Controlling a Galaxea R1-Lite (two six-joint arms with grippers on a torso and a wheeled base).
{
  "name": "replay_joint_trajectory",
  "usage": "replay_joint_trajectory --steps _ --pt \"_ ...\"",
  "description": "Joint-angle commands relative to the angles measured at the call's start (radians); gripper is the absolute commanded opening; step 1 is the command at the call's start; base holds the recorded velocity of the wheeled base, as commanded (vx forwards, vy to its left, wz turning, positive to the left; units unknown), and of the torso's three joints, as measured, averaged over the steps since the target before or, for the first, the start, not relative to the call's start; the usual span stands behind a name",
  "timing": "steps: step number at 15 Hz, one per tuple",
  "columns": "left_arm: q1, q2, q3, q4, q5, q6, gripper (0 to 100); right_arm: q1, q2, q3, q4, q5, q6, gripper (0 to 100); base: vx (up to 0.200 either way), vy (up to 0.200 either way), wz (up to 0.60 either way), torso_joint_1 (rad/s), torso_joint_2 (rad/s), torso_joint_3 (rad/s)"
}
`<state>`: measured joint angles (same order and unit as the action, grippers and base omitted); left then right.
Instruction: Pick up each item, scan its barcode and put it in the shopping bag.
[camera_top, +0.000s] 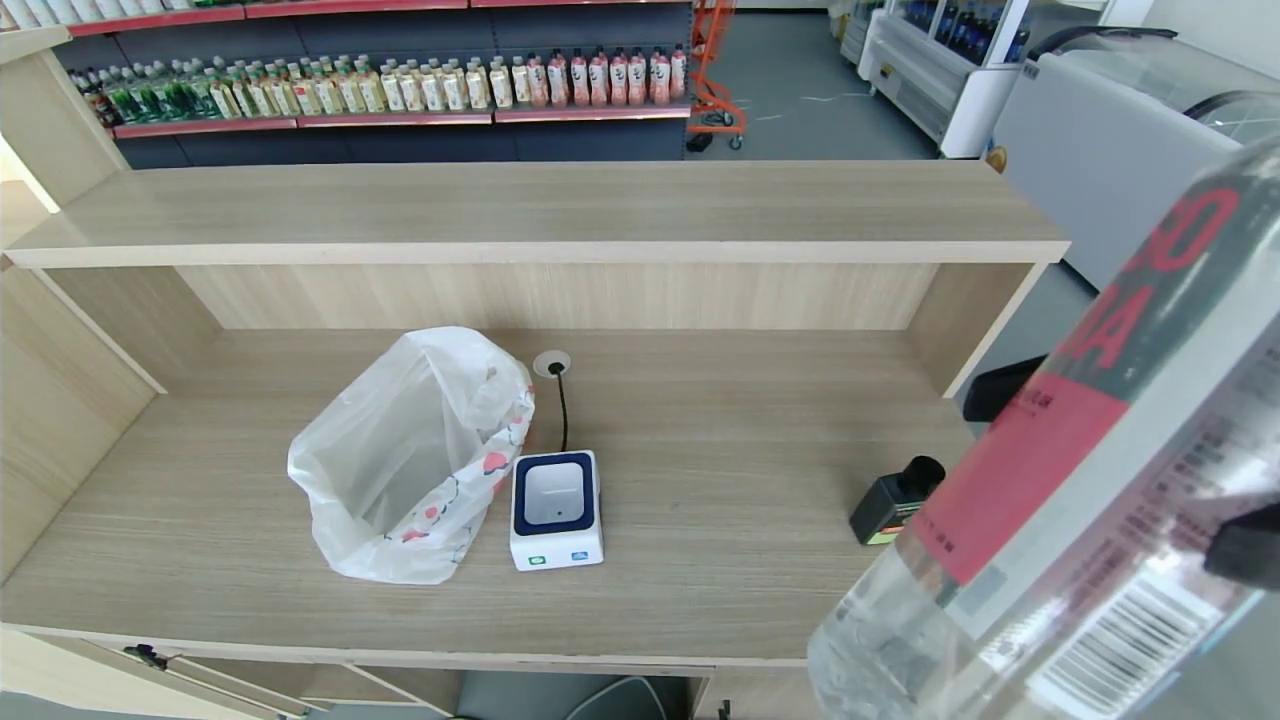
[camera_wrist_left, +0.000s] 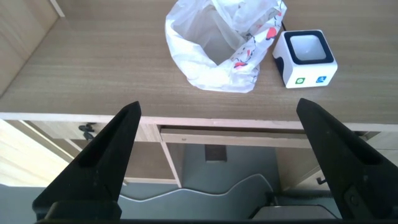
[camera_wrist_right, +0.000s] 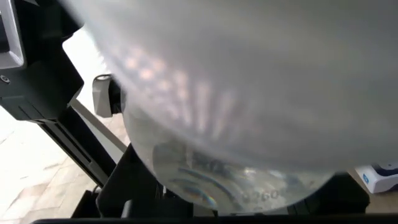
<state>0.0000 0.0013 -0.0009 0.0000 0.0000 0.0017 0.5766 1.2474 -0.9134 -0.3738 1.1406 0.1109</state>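
The right gripper (camera_wrist_right: 236, 202) was closed on a clear plastic bottle (camera_top: 1080, 480), held up close to the head camera at the robot's right, well above the desk (camera_top: 720, 560). The bottle lay tilted, its rounded end low and toward the robot's left. A red label band ran across it with small dark print, and large red letters sat above that band on the clear wall. Lower down, the white part of the label carried lines of fine dark print too small to read, and a black barcode (camera_top: 1120, 640) faced the head camera. In the right wrist view the bottle's underside showed raised moulded marks.

The left gripper (camera_wrist_left: 214, 155) hung wide open and held nothing, over the desk's front edge.

Near the right end of the desk a small dark bottle (camera_top: 895, 500) with a black cap and a pale green label lay partly hidden behind the clear one. Near the middle stood the scanner (camera_top: 556, 508), a white box with a dark blue frame round its window and a green and a blue sticker on its front. Its black cable (camera_top: 563, 410) ran back to a round hole in the desk. Just beside the scanner, on its left, the shopping bag (camera_top: 410, 470) stood open-mouthed, white and translucent with a red flower print.
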Motion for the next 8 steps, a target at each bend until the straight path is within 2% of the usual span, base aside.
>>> replay_joint_trajectory --steps 1,8 --pt "0.000 0.000 0.001 0.000 0.000 0.000 100 -0.003 -0.022 0.021 0.004 0.001 0.001 0 0.000 0.000 0.00 0.000 0.00 0.000" --pt "0.000 0.000 0.001 0.000 0.000 0.000 100 -0.003 -0.062 0.039 0.061 -0.001 -0.007 0 0.000 0.000 0.00 0.000 0.00 0.000"
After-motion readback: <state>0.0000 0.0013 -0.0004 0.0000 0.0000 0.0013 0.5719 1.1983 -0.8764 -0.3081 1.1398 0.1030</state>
